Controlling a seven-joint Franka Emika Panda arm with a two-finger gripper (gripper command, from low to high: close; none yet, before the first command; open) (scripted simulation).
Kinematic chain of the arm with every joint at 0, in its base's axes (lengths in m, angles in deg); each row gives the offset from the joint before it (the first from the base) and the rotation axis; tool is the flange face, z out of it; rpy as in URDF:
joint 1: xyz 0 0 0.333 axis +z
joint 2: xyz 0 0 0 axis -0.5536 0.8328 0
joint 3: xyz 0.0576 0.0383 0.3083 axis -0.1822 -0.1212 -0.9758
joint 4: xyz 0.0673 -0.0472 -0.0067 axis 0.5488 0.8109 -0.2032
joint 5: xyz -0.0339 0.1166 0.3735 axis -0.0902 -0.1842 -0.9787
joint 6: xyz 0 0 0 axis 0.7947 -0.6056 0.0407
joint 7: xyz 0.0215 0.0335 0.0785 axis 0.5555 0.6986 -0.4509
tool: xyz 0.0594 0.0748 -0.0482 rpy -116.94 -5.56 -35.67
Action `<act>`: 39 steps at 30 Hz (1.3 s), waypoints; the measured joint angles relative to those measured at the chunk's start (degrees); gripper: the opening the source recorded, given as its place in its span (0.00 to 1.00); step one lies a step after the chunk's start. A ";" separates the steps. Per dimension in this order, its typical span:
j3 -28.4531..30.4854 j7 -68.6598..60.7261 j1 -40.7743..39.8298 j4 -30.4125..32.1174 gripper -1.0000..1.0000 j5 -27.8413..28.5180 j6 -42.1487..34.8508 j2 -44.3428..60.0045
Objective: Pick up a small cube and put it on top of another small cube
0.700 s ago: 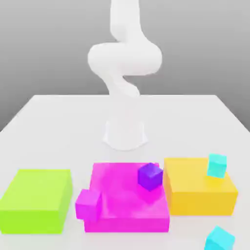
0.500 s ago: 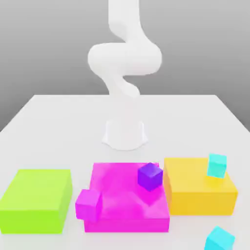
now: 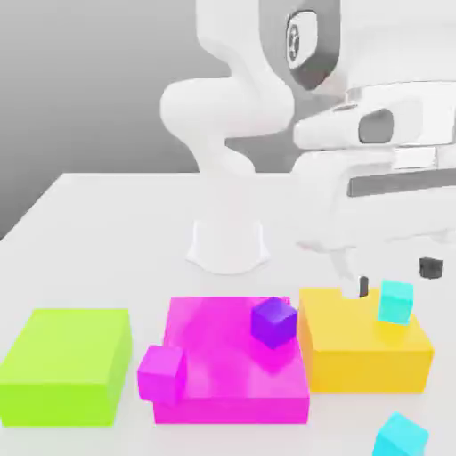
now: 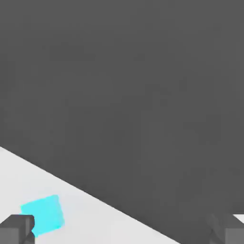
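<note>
Though near, small cube (image 3: pixel 395 302) below tool (image 3: pixel 397 277)

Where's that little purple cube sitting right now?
In the exterior view the purple cube sits on top of the flat magenta block, near that block's far right corner, beside the yellow block.

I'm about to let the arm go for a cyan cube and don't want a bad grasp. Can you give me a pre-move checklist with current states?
1. Hand open: ok, fingers stand wide apart.
2. Hand empty: ok, nothing between the fingers.
3. Small cyan cube on the yellow flat block free to grasp: ok, nothing rests on it.
4. Hand lined up over that cube: cannot tell; the fingertips flank it in the exterior view, depth unclear.
5. Second small cyan cube on the white table clear on top: ok.
6. Small purple cube out of the way: ok, it sits apart on the magenta flat block.
</note>
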 joint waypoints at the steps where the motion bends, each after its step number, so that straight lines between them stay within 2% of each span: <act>1: -0.19 -0.42 0.37 -0.09 0.50 0.32 0.58 2.09; 8: -1.95 -3.07 3.10 -0.70 0.50 3.02 4.59 16.75; 12: -0.57 -2.11 4.75 -2.23 0.50 5.20 10.00 25.08; 13: -0.05 -1.80 5.18 -2.64 0.00 5.65 11.42 26.95; 20: 0.03 -1.75 5.27 -2.72 0.00 5.73 11.66 27.33; 24: -1.69 -3.18 3.96 -1.12 0.00 3.76 6.38 20.45; 39: -0.14 2.83 -0.60 22.44 0.00 -4.79 -0.87 -10.80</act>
